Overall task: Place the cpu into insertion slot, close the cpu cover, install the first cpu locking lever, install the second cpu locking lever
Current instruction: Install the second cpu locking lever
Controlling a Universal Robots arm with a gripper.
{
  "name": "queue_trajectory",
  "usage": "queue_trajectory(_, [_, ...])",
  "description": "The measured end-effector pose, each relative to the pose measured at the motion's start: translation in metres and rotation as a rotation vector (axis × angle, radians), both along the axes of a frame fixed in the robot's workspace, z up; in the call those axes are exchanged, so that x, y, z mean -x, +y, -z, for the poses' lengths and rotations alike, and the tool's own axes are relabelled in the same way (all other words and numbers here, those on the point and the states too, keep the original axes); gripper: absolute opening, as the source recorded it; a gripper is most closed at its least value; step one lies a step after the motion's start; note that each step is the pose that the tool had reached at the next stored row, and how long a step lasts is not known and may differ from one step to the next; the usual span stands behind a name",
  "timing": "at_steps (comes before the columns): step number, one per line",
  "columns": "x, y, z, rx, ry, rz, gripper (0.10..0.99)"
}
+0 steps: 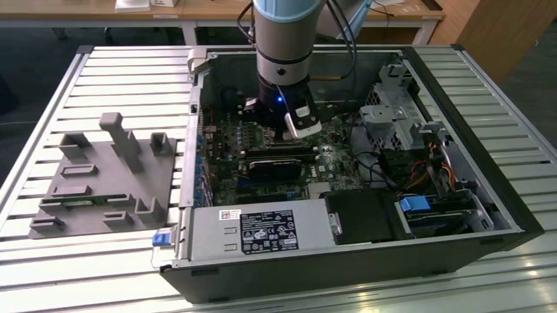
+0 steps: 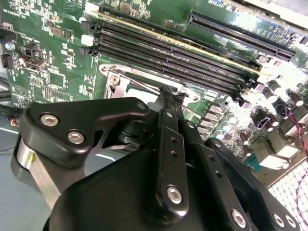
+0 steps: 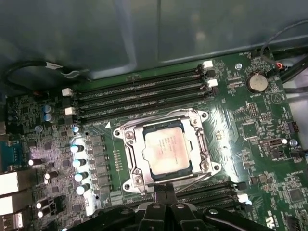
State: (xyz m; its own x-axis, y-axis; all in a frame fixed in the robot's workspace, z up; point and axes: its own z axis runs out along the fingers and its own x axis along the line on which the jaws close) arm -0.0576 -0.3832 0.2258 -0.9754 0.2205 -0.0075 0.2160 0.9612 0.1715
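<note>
Currently: cpu (image 3: 164, 146) seated in insertion slot (image 3: 130, 166), cpu cover (image 3: 202, 140) down. Gripper (image 3: 166, 191) pressed together at socket edge, near lever. Advisable: steady downward press, hook under tab.

Cpu (image 3: 164, 151) sits in insertion slot (image 3: 195, 161), cpu cover (image 3: 126, 136) closed over it; memory slots (image 3: 144, 96) just beside.
</note>
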Motion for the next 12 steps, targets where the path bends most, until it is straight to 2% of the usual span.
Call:
queue_trajectory(2, [0.0004, -0.0020, 0.0006, -0.013, -0.0014, -0.001, 0.102])
queue_trajectory(4, [0.0006, -0.0037, 0.0014, -0.021, -0.0019, -0.004, 0.102])
queue_trajectory(9, [0.0025, -0.0095, 0.0029, -0.025, -0.0018, -0.008, 0.102])
queue_trajectory(12, [0.0041, -0.0126, 0.0051, -0.036, -0.0019, -0.011, 0.102])
